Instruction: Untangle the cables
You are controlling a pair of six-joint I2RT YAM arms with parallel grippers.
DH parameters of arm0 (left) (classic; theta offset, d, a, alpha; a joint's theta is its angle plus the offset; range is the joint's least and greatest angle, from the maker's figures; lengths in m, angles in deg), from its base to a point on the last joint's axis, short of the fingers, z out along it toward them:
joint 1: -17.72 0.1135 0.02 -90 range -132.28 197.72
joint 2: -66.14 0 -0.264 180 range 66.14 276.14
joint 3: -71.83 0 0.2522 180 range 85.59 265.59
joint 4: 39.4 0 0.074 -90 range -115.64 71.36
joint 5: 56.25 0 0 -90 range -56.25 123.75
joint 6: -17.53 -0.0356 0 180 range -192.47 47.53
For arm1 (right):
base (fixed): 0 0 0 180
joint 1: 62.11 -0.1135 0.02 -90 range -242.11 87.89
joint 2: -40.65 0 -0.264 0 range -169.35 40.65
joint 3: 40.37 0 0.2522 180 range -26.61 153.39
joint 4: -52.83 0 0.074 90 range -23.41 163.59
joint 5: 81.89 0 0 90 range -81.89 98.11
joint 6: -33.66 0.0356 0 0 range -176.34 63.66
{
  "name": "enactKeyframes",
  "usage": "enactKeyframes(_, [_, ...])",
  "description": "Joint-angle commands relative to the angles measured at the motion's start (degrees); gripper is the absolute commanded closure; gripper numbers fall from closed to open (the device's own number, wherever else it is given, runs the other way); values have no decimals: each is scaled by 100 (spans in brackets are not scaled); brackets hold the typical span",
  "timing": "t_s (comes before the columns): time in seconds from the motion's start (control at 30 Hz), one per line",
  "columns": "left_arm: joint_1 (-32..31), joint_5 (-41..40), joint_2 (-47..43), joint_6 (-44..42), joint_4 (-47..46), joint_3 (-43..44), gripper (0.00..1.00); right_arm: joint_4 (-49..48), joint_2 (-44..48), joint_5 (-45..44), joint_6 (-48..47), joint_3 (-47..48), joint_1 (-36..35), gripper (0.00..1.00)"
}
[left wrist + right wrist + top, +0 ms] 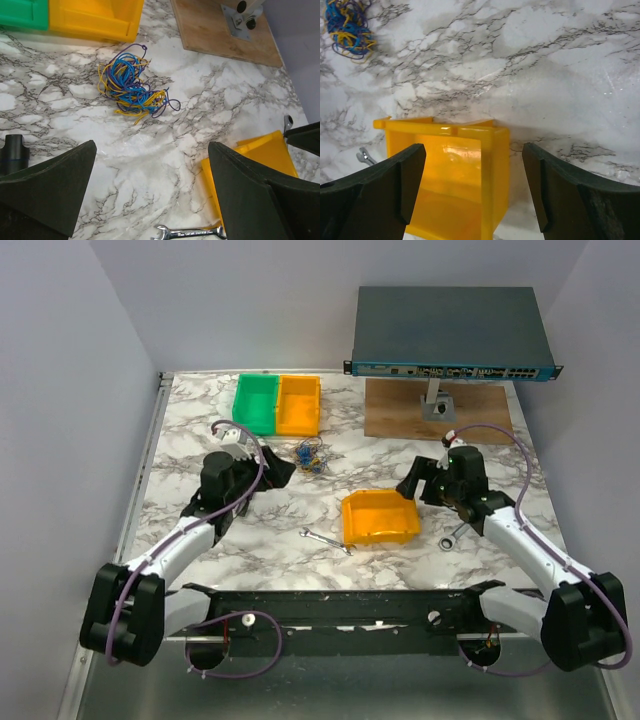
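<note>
Left gripper (151, 145) is spread wide with nothing between its jaws, aimed across bare marble at the cables (131, 85). My guess is it's lining up for a first grab. The cables are one tight knot of blue, yellow-orange and dark strands, lying on the table (380, 440) toward the far middle, just in front of the yellow bin (298, 405) and its green neighbour (256, 403), touching neither. Right gripper (474, 146) is also spread and empty, hanging over the loose orange bin (455, 170), well right of the knot, probably waiting to take a second strand. A wrench (326, 541) lies nearer, left of that bin, out of the way.
</note>
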Motion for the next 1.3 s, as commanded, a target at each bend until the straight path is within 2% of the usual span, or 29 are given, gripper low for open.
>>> enactKeyframes(0.0, [-46,185,527,-169,471,434,2,375,331,593,63,-29,-45,13])
enactKeyframes(0.23, [-90,65,1476,-45,831,1073,4,715,262,251,1033,-266,-53,14])
enactKeyframes(0.43, [-208,125,2528,212,1316,1953,10,851,336,-874,1332,-319,-53,15])
enactKeyframes(0.57, [-277,87,2992,348,1393,2293,10,536,122,-1512,1396,-286,-53,24])
enactKeyframes(0.67, [-397,-40,3282,377,1458,2532,10,349,-362,-2048,1341,48,-54,34])
enactKeyframes(0.73, [-490,-87,3526,365,1597,2773,12,182,-761,-2266,1250,350,-53,35])
enactKeyframes(0.77, [-524,-26,3660,330,1691,2954,16,154,-981,-2356,1215,550,-45,36])
enactKeyframes(0.87, [-579,-18,4077,340,2081,3418,22,105,-1669,-2607,1130,1193,-46,36])
enactKeyframes(1.03, [-566,-72,4299,320,2362,3654,26,180,-2657,-3283,912,2341,-36,35])
enactKeyframes(1.1, [-566,-74,4321,282,2436,3709,31,525,-2875,-3091,561,2902,-36,27])
enactKeyframes(1.17, [-540,42,4339,286,2453,3726,47,726,-2803,-2767,120,3171,-76,19])
enactKeyframes(1.27, [-521,347,4354,257,2392,3766,79,495,-2139,-2236,-394,2856,-89,13])
